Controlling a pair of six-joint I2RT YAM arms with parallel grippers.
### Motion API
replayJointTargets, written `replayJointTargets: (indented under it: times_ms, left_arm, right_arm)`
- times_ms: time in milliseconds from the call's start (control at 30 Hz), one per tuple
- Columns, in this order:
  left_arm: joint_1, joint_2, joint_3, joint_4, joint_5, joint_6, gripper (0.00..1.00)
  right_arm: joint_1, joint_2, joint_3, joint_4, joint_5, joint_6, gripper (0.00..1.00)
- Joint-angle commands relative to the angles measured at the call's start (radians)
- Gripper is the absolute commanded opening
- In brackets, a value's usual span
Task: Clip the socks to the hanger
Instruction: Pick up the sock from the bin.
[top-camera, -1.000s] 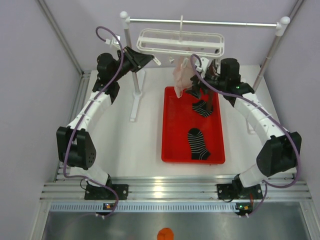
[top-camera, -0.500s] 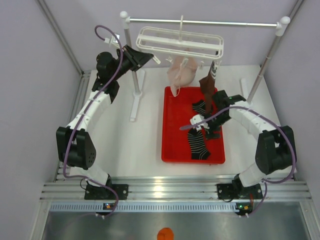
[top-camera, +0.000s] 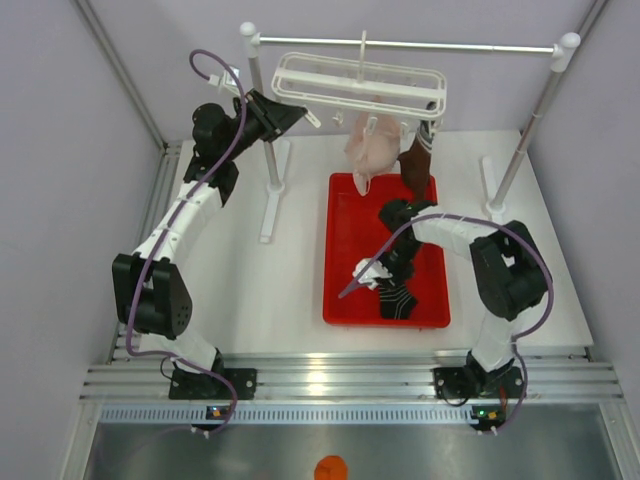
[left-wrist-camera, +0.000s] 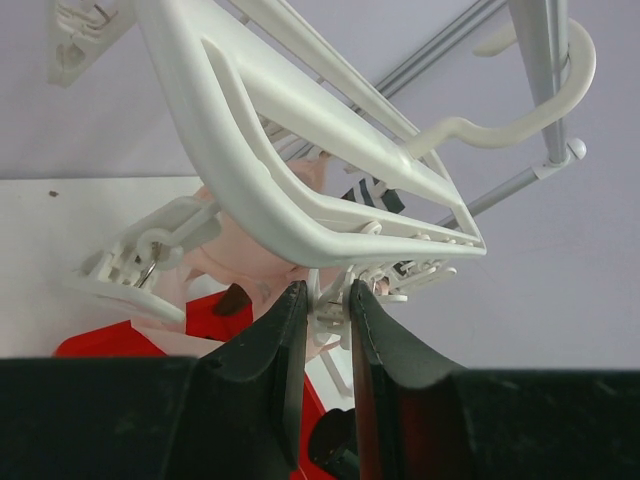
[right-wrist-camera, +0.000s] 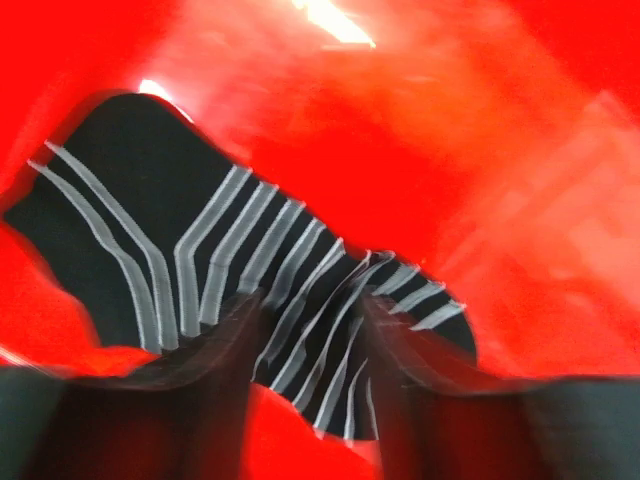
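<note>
Right wrist view: a black white-striped ankle sock (right-wrist-camera: 200, 260) in the red plastic tray (right-wrist-camera: 500, 150) is straddled by the parted jaws of the right gripper (right-wrist-camera: 310, 310). A dangling peg (left-wrist-camera: 323, 303) of the white plastic lattice hanger (left-wrist-camera: 280, 200) is clamped by the left gripper (left-wrist-camera: 325, 310).

- I work in a robotics lab test cell, not a home: plain lilac walls (top-camera: 50, 200) box me in at 9 and 3 o'clock.
- My arm bases are bolted to aluminium rails (top-camera: 330, 378) at 6 o'clock.
- The bare white surface (top-camera: 280, 290) carries staged props: a red tray (top-camera: 328, 250) and, at 12 o'clock, a stand (top-camera: 450, 46) bearing the hanger (top-camera: 350, 98).
</note>
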Motion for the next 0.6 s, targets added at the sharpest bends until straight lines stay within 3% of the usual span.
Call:
replayJointTargets:
  times_ms: [0, 67, 200, 367, 400, 567]
  left_arm:
    - [-0.001, -0.029, 0.034, 0.024, 0.014, 0.008, 0.0]
    - [-0.001, -0.028, 0.034, 0.028, 0.015, 0.007, 0.0]
    - [-0.001, -0.023, 0.036, 0.031, 0.017, 0.005, 0.0]
    - [-0.001, -0.02, 0.041, 0.033, 0.017, 0.005, 0.0]
    - [-0.001, -0.019, 0.042, 0.033, 0.015, 0.004, 0.0]
    - [0.0, -0.019, 0.045, 0.036, 0.015, 0.004, 0.0]
  right_arm:
    - [0.025, 0.089, 0.095, 0.02, 0.038, 0.062, 0.34]
    - [0.023, 0.139, 0.17, 0.013, 0.019, 0.199, 0.19]
    - [-0.004, 0.192, 0.293, 0.048, -0.032, 0.412, 0.02]
    - [-0.075, 0.23, 0.402, 0.192, -0.017, 0.716, 0.0]
    - [-0.084, 0.239, 0.414, 0.197, -0.002, 0.823, 0.0]
    - [-0.139, 0.273, 0.41, 0.21, 0.095, 1.055, 0.0]
